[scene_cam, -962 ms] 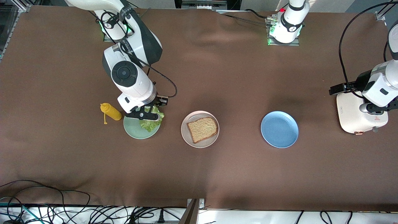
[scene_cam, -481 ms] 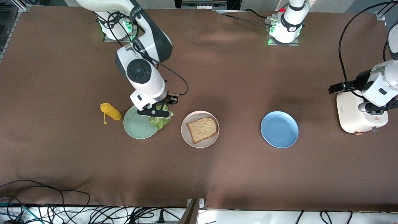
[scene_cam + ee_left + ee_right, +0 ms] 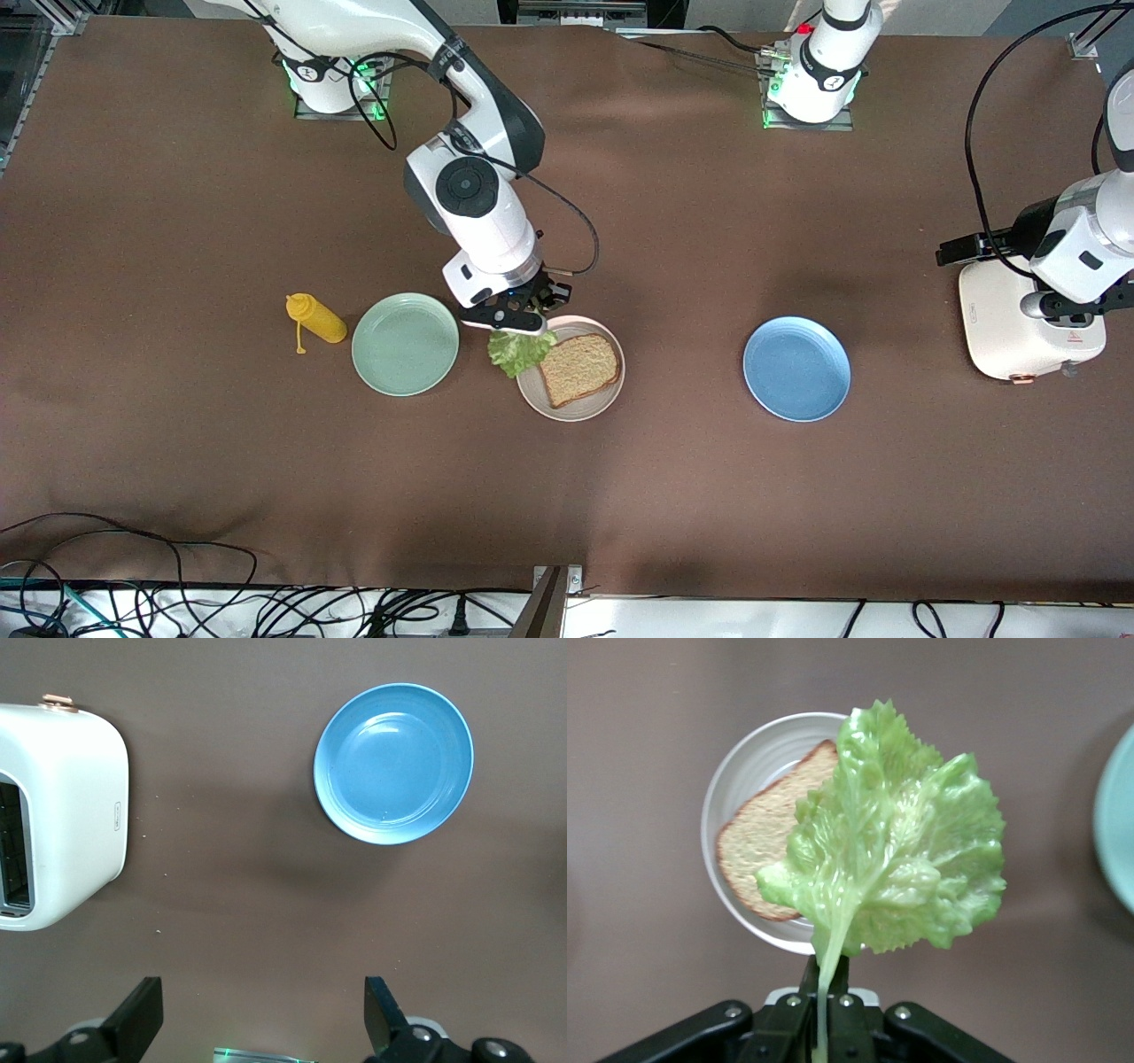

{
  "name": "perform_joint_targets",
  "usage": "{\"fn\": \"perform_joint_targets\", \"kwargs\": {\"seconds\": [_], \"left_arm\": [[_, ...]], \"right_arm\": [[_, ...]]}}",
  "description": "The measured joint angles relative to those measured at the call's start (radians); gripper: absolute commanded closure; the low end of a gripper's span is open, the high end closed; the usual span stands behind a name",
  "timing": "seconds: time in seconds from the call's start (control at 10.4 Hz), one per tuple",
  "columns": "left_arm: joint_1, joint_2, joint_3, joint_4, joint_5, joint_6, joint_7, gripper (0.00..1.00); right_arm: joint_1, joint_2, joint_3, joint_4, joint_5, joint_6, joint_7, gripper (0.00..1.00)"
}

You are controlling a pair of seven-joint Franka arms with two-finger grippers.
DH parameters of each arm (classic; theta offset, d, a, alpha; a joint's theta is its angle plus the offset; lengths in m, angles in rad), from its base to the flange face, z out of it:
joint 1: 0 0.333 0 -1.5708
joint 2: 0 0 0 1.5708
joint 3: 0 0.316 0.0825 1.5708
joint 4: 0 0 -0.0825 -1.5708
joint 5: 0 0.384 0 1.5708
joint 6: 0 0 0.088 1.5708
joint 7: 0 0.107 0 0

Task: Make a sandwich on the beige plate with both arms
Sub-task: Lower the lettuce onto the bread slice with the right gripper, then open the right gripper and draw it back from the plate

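One brown bread slice point(image 3: 580, 367) lies on the beige plate point(image 3: 570, 408) in the middle of the table. My right gripper point(image 3: 521, 323) is shut on the stem of a crinkled green lettuce leaf point(image 3: 516, 352) and holds it in the air over the plate's rim toward the right arm's end. In the right wrist view the leaf point(image 3: 899, 846) hangs from the gripper point(image 3: 825, 979) and covers part of the bread point(image 3: 764, 840) and plate point(image 3: 744, 757). My left gripper point(image 3: 264, 1019) is open and empty, up over bare table beside the toaster. A second bread slice is not in view.
An empty mint-green plate point(image 3: 405, 344) and a yellow squeeze bottle point(image 3: 316, 320) lie toward the right arm's end. An empty blue plate point(image 3: 796, 369) and a white toaster point(image 3: 1019, 328) lie toward the left arm's end; both show in the left wrist view, plate point(image 3: 394, 763) and toaster point(image 3: 60, 815).
My right gripper has lifted the lettuce off the mint-green plate and carried it toward the beige plate. The mint-green plate is now empty. The left arm has barely moved.
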Motion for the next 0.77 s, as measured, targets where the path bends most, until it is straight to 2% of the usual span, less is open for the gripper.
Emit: {"fn": "perform_joint_targets", "kwargs": {"seconds": [0.19, 0.48, 0.58, 0.67, 0.77], "left_arm": [[0.002, 0.000, 0.000, 0.000, 0.000, -0.002, 0.000, 0.00], [0.019, 0.001, 0.000, -0.001, 0.000, -0.008, 0.004, 0.00], [0.020, 0.003, 0.000, -0.001, 0.000, -0.008, 0.005, 0.00], [0.020, 0.005, -0.001, -0.001, 0.000, -0.008, 0.005, 0.00], [0.020, 0.007, -0.001, -0.001, 0.000, -0.008, 0.005, 0.00]], "right_arm": [[0.014, 0.052, -0.003, 0.004, 0.000, 0.152, 0.006, 1.00], [0.014, 0.102, -0.006, 0.006, 0.000, 0.205, 0.005, 1.00], [0.014, 0.114, -0.007, 0.006, 0.000, 0.207, 0.001, 0.92], [0.013, 0.125, -0.007, 0.007, 0.000, 0.209, -0.008, 0.75], [0.014, 0.140, -0.007, 0.007, 0.000, 0.227, -0.025, 0.39]]}}
